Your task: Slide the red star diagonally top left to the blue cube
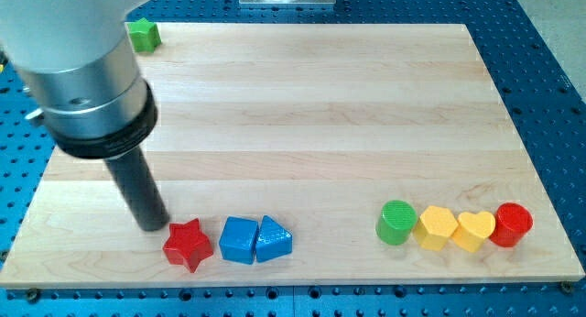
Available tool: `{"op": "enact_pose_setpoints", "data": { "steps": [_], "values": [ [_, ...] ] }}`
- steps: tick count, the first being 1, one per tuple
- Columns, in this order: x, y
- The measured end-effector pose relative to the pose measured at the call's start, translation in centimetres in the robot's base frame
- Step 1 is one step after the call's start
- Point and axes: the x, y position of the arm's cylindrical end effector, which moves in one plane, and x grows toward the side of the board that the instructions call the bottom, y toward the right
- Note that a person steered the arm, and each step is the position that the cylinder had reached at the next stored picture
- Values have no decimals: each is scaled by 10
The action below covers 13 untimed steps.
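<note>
The red star [188,245] lies near the board's bottom edge at the view's lower left. The blue cube [238,239] sits just to its right, close beside it, and a blue triangular block [273,239] touches the cube's right side. My tip [153,225] is on the board just up and left of the red star, very close to it or touching it. The thick rod and arm rise toward the view's top left.
A green star-like block [142,33] sits at the board's top left corner. A row at the lower right holds a green cylinder [396,222], a yellow block [437,227], a yellow heart [473,230] and a red cylinder [512,224]. The wooden board [311,125] lies on a blue perforated table.
</note>
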Motion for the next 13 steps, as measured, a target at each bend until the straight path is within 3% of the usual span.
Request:
{"op": "enact_pose_setpoints", "data": {
  "steps": [1,2,3,5,6,7,9,10,12,13],
  "values": [
    [13,-2],
    [56,39],
    [44,131],
    [-49,31],
    [-7,45],
    [22,107],
    [-117,111],
    [-110,123],
    [-187,92],
    [-130,81]
  ]
}}
